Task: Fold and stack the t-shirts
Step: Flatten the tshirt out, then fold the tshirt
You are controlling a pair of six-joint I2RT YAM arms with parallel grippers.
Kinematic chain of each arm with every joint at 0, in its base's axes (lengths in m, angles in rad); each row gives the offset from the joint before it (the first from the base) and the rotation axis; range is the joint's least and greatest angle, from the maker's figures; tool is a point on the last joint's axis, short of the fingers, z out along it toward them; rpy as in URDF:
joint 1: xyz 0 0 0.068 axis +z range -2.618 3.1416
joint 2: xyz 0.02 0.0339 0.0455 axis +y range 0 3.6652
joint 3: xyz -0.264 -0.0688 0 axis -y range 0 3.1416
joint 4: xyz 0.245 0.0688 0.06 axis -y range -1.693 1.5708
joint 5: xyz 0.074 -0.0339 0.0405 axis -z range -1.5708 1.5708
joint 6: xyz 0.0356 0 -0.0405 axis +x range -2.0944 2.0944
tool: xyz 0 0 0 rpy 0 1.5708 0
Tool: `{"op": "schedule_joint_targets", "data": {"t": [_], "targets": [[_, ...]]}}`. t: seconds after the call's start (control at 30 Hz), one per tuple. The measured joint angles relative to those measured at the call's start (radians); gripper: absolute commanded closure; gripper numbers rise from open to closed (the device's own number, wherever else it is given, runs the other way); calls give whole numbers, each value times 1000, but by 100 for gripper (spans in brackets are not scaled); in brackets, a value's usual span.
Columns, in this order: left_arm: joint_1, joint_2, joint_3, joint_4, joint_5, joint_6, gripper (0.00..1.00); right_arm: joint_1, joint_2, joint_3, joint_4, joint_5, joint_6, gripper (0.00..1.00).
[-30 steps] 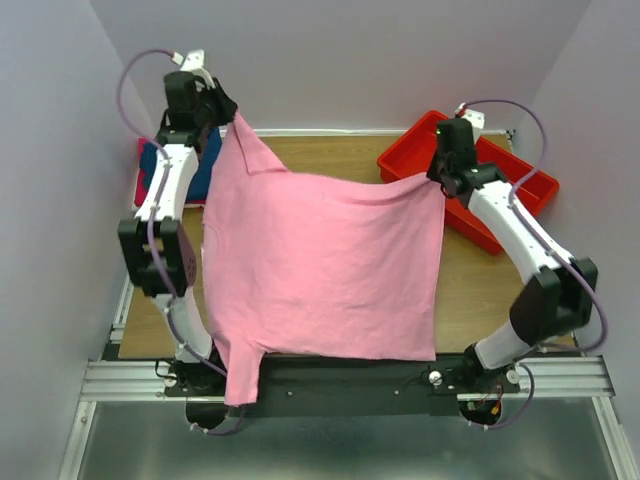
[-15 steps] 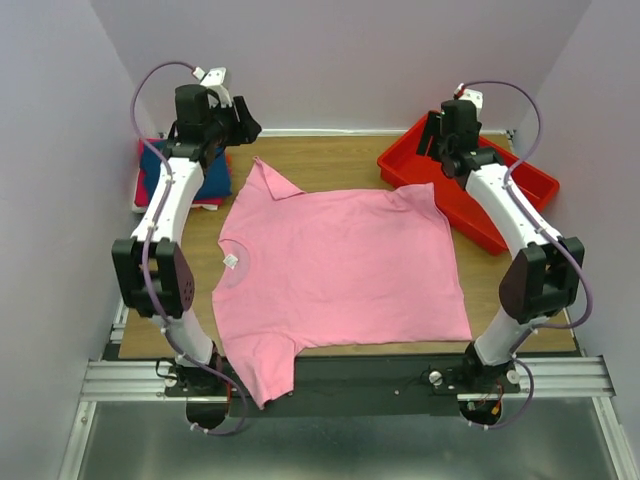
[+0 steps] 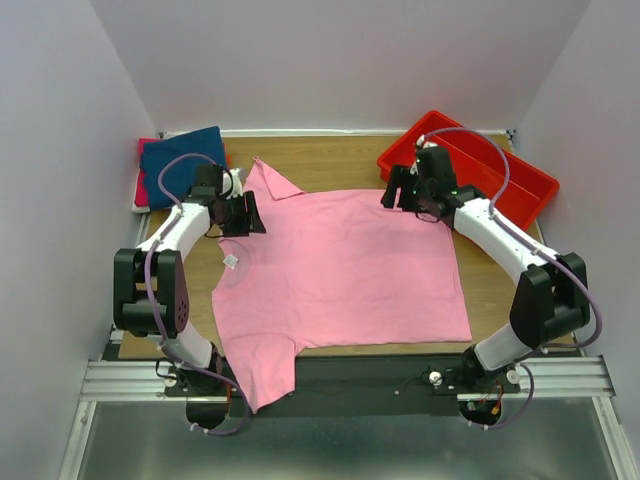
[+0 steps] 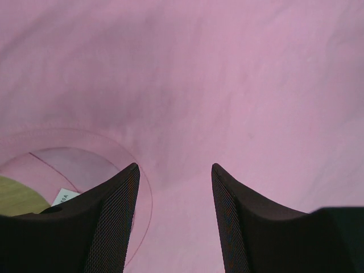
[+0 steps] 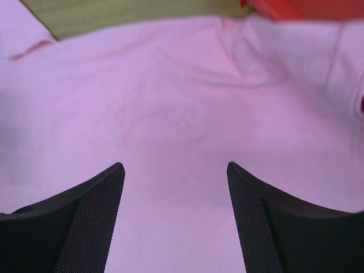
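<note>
Now | left gripper (image 4: 174,166) and right gripper (image 5: 174,165) released, empty | pink t-shirt (image 3: 340,270) likely limp, light: you pinch hem corner beside red tray (image 3: 522,180).

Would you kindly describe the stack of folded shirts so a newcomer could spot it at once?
Look at the wooden table, largely covered by a flat pink t-shirt. At its far left corner lies the stack. Unlike the rigid red tray at the far right, it is soft cloth, navy blue on top.
</note>
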State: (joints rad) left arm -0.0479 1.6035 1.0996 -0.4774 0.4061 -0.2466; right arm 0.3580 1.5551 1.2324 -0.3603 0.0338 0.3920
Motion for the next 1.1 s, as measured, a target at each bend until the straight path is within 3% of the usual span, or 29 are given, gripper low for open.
{"op": "schedule_joint_targets", "data": {"t": [0.3, 0.6, 0.93, 1.1], "targets": [[0, 54, -48, -19, 6, 23, 39, -2, 24, -138, -10, -25, 86, 20], [2, 168, -23, -30, 21, 42, 40, -2, 179, -190, -4, -33, 130, 20], [2, 328, 195, -60, 22, 35, 40, -5, 308, -44, 3, 0, 131, 20], [0, 451, 376, -62, 14, 37, 40, -30, 383, 54, 6, 24, 130, 19]]}}
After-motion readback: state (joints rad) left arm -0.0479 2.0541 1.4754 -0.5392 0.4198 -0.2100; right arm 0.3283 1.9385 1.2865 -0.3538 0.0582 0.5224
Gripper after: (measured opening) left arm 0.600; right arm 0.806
